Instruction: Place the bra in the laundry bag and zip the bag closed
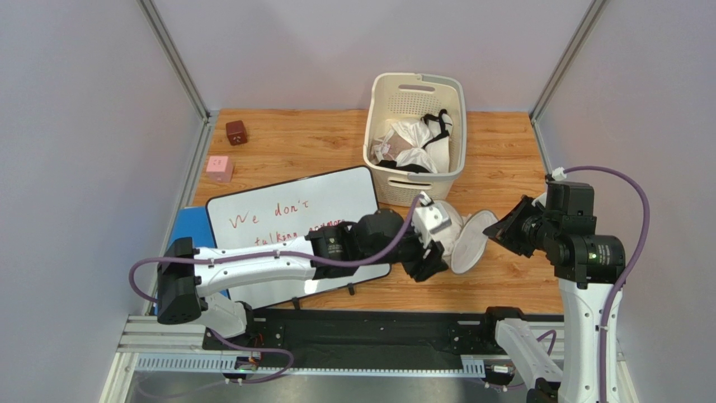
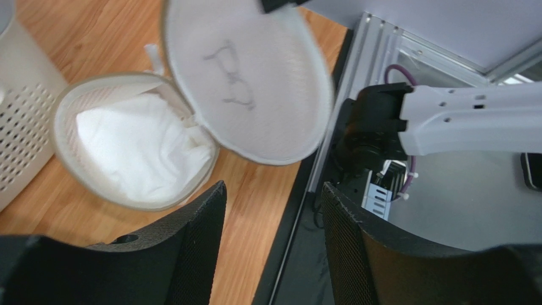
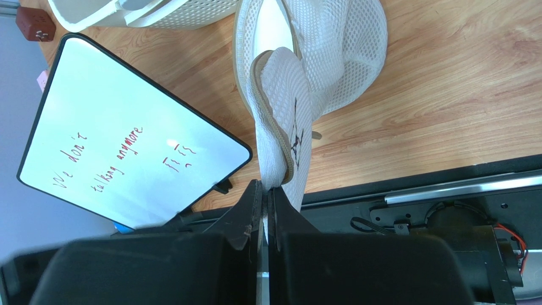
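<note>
The laundry bag [image 1: 467,239] lies open on the wooden table in front of the basket. In the left wrist view its lower half [image 2: 67,105] holds the white bra [image 2: 137,152], and its lid half [image 2: 254,76] stands lifted. My right gripper [image 3: 266,190] is shut on the rim of the lid half [image 3: 286,114] and holds it up; it also shows in the top view [image 1: 507,227]. My left gripper [image 2: 273,210] is open and empty, just near of the bag's lower half. In the top view [image 1: 426,256] it hides the bra.
A cream slatted basket [image 1: 382,155] with white and black-strapped garments stands behind the bag. A whiteboard [image 1: 294,214] with red writing lies at the left on a blue pad [image 1: 189,228]. A brown cube [image 1: 236,132] and a pink cube [image 1: 219,168] sit far left.
</note>
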`<state>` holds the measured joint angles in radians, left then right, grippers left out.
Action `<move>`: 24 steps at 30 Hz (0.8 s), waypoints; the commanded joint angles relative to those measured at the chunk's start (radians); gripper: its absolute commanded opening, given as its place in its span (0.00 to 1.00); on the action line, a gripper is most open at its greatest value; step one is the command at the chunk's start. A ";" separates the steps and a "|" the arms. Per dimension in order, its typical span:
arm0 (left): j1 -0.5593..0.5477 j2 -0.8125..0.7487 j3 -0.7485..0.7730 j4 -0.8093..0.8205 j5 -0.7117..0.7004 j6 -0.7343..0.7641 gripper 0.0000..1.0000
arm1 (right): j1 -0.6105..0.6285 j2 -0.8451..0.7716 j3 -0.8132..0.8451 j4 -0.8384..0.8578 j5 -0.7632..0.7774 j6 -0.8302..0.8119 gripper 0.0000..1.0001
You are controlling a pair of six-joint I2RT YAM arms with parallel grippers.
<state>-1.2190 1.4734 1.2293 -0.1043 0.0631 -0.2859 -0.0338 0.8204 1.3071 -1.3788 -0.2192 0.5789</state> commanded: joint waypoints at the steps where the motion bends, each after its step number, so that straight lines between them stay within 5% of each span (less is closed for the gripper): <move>1: -0.123 0.011 0.016 0.124 -0.135 0.139 0.63 | 0.005 -0.012 -0.009 -0.098 -0.028 0.009 0.00; 19: -0.146 0.255 0.214 0.040 -0.178 0.166 0.63 | 0.005 -0.007 -0.003 -0.100 -0.042 0.022 0.00; 24: -0.139 0.134 0.071 0.087 -0.149 0.162 0.62 | 0.005 -0.009 -0.003 -0.105 -0.017 0.016 0.00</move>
<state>-1.3613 1.7210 1.3861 -0.0681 -0.0910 -0.1459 -0.0338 0.8185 1.2945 -1.3773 -0.2363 0.5941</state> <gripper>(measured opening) 0.629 0.010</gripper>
